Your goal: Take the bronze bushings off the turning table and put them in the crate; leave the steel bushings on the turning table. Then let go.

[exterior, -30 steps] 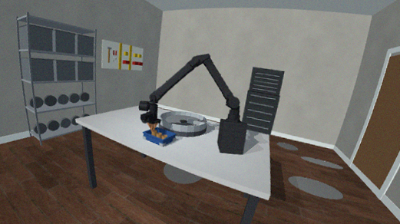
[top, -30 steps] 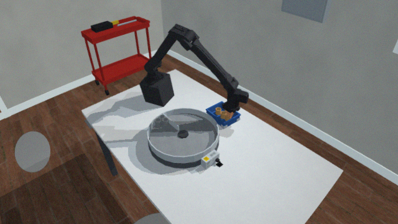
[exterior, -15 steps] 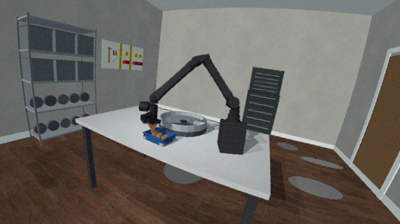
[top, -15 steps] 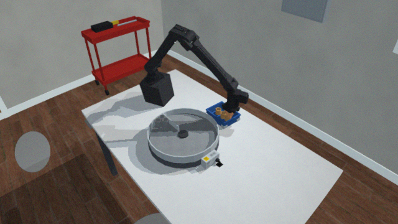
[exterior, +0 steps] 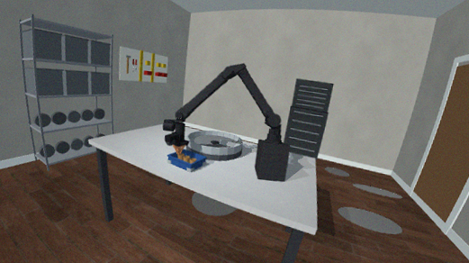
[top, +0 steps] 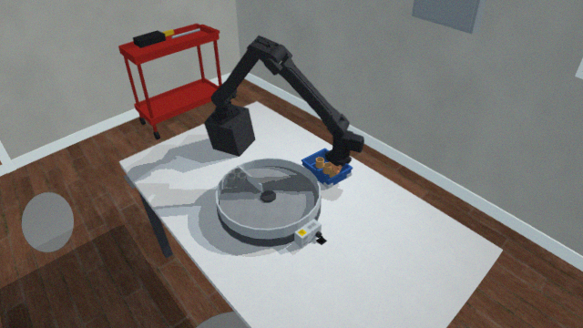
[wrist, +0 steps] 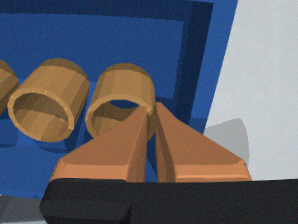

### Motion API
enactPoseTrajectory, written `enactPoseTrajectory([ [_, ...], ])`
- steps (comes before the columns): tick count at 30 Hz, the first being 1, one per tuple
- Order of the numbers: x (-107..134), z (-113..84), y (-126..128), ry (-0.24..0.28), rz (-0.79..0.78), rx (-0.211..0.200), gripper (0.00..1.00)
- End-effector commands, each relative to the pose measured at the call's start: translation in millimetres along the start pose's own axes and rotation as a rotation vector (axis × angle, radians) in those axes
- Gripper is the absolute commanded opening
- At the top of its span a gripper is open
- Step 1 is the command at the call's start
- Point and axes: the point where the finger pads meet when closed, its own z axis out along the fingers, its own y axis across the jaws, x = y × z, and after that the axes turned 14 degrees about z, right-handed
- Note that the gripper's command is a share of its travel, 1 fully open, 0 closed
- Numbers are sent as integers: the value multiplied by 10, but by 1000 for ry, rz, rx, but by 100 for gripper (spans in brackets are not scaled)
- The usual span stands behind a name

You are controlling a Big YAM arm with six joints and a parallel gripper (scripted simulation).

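My gripper (top: 337,169) (exterior: 179,155) (wrist: 151,111) is low in the blue crate (top: 308,167) (exterior: 184,166) (wrist: 225,45), its fingers nearly together. In the wrist view the right wall of a bronze bushing (wrist: 123,82) runs between the fingertips, so the gripper looks shut on it. Another bronze bushing (wrist: 55,82) is just left of it in the crate, and part of a third bushing (wrist: 5,85) shows at the left edge. On the turning table (top: 269,227) (exterior: 218,153), small grey steel bushings (top: 234,175) are in shadow at the back left; their number is unclear.
A slanted guide blade (top: 250,179) and a dark hub (top: 268,196) are inside the turning table's raised rim. A control box (top: 308,232) is fixed at its front. The crate stands close beside the turning table. The arm's black base (top: 230,132) (exterior: 271,161) stands behind.
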Motion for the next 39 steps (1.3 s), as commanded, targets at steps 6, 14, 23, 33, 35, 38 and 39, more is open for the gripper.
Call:
enactPoseTrajectory([
  [6, -99, -210, -277, -39, 8, 51, 0],
  [14, -99, -210, -277, -39, 8, 51, 0],
  [23, -99, -210, -277, -39, 8, 51, 0],
  [33, -99, -210, -277, -39, 8, 51, 0],
  [35, -99, -210, -277, -39, 8, 51, 14],
  [38, -99, -210, -277, -39, 8, 51, 14],
  [39, -99, -210, -277, -39, 8, 51, 14],
])
